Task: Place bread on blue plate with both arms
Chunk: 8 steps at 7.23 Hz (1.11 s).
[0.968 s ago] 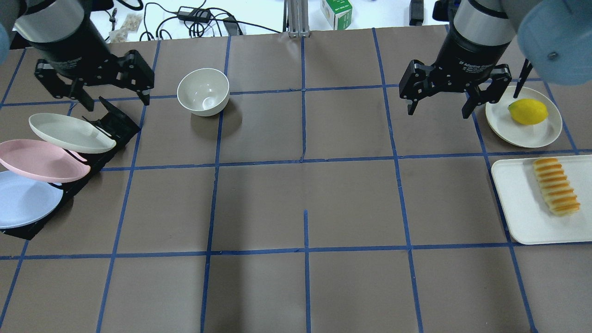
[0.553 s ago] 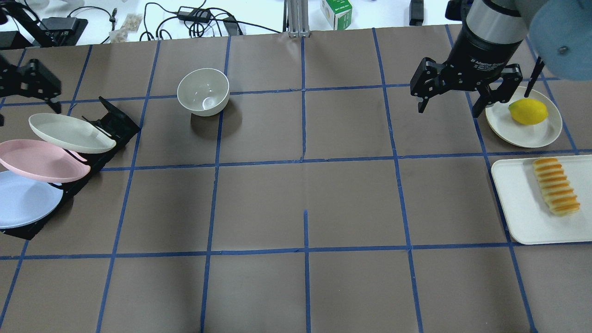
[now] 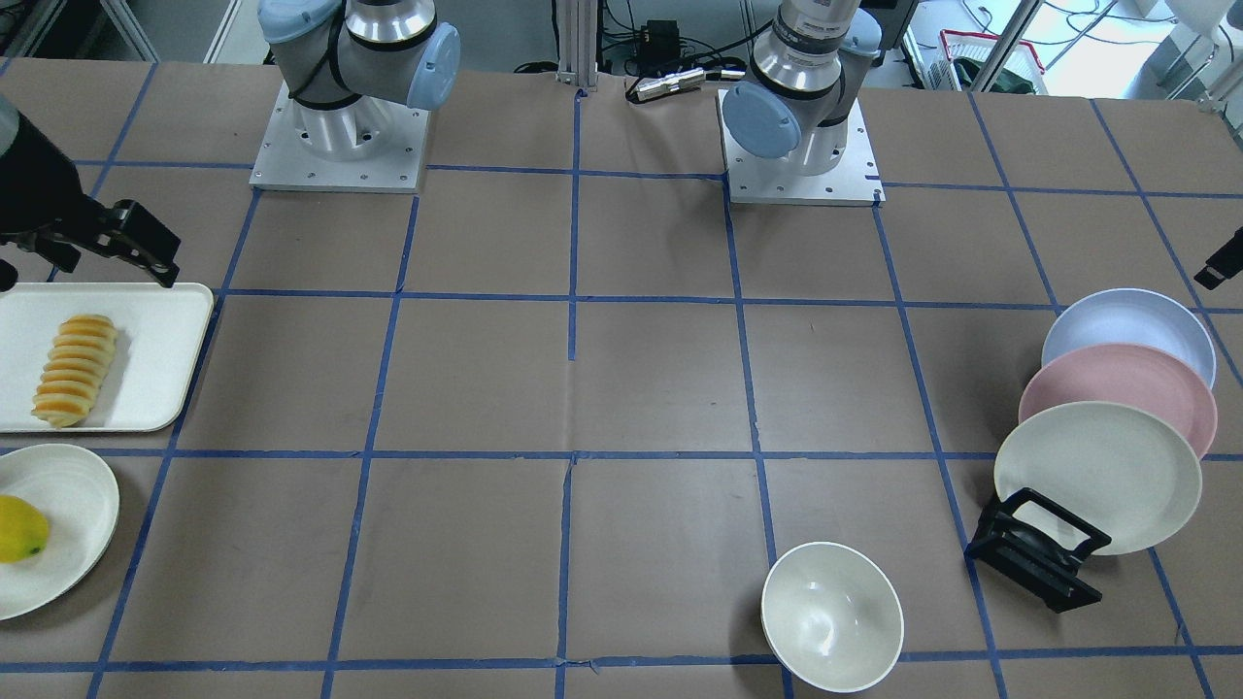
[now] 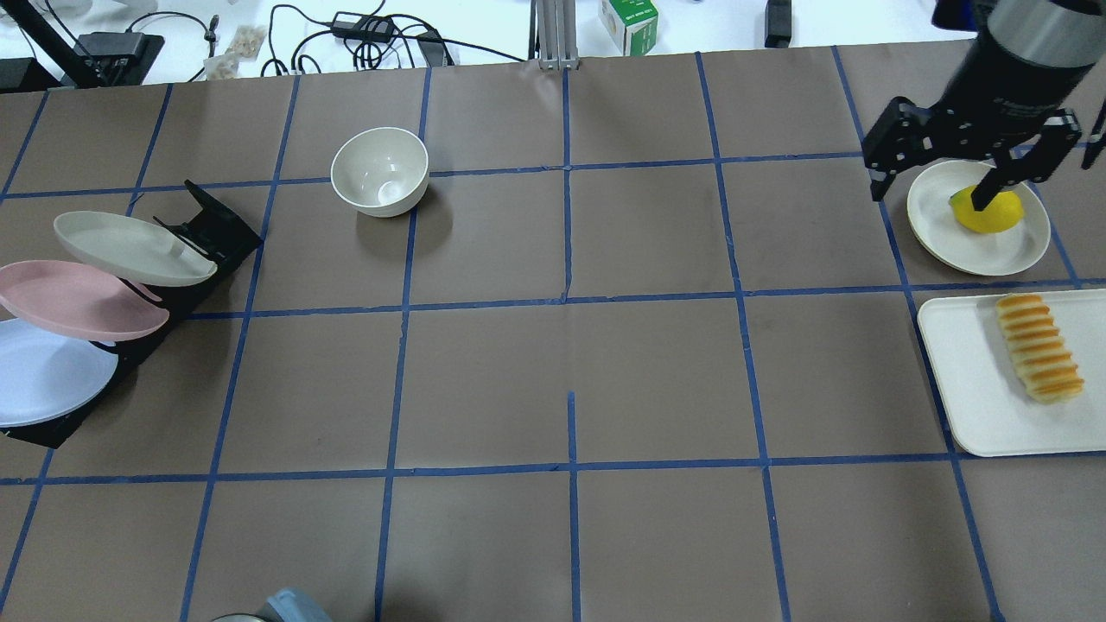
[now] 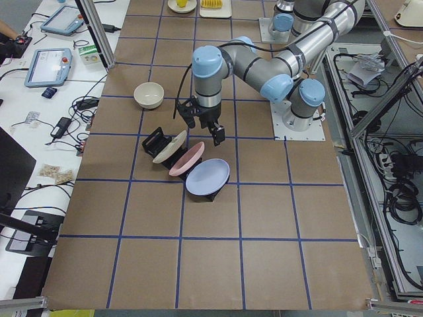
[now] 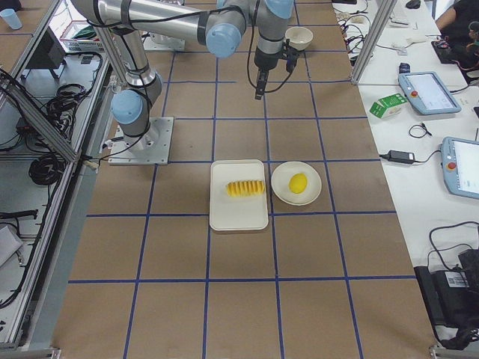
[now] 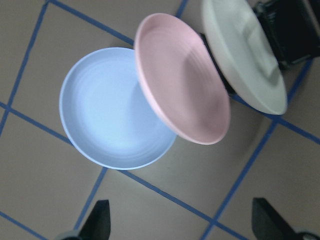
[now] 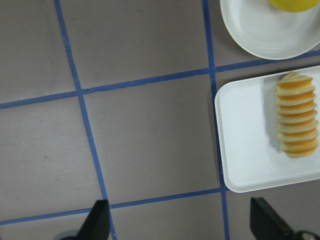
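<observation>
Both hands clear of the bread; blue plate in rack, bread on tray.

Desk (image 4: 570, 363): brown paper, blue tape grid. Left hand (image 5: 198, 129): hangs above the plate rack in the left side view; its own camera shows both fingertips wide apart, nothing between them, with the blue plate directly below. Right hand (image 4: 929, 197): upper right of the overhead view, fingers spread, empty, over the lemon's plate. White tray (image 4: 968, 380): right edge of the overhead view. Bread (image 4: 1039, 347) lies crosswise on the tray, near its middle. Black rack (image 4: 212, 229): left edge, three tilted plates. Blue plate (image 4: 43, 371) is lowest in frame, then pink plate (image 4: 78, 302), then cream plate (image 4: 130, 246), each overlapping the next. Small plate (image 4: 985, 246) sits just above the tray and carries the lemon (image 4: 994, 214). Cream bowl (image 4: 380, 171): upper left of centre, upright.
</observation>
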{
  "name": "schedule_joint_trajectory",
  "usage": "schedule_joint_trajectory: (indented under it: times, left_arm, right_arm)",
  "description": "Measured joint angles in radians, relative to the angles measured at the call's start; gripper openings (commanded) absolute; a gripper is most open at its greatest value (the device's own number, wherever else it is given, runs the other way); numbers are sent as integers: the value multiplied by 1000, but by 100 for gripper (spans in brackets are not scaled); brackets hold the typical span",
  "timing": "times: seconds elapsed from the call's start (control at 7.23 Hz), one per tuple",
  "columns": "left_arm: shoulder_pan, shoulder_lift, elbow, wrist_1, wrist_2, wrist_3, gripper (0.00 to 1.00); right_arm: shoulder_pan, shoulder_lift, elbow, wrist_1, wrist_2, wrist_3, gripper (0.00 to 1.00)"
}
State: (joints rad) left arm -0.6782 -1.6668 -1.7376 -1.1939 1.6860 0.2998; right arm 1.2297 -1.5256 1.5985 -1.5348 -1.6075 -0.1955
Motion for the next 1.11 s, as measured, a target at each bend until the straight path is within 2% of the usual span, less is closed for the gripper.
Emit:
schedule_joint_trajectory:
  times: [0.28,0.41,0.69,0.97,1.11]
  left_arm:
    - [80,-72,-55,108,-4,18,97]
    - [91,-94,-62,123,4,27,87]
    - [96,-135,-66,135,45,32,90]
    - [93,-184,-65,174,54,31,74]
    - [92,-197,-64,185,54,32,57]
  right_arm:
    - [-102,23,42,-86,-19,-127,100]
    - [-144,38,69,-127,-22,-164,100]
    - [-219,67,119,-186,-20,-220,100]
    - [-260,144,164,-358,-29,-297,100]
    - [-293,182,182,-408,-37,-316,100]
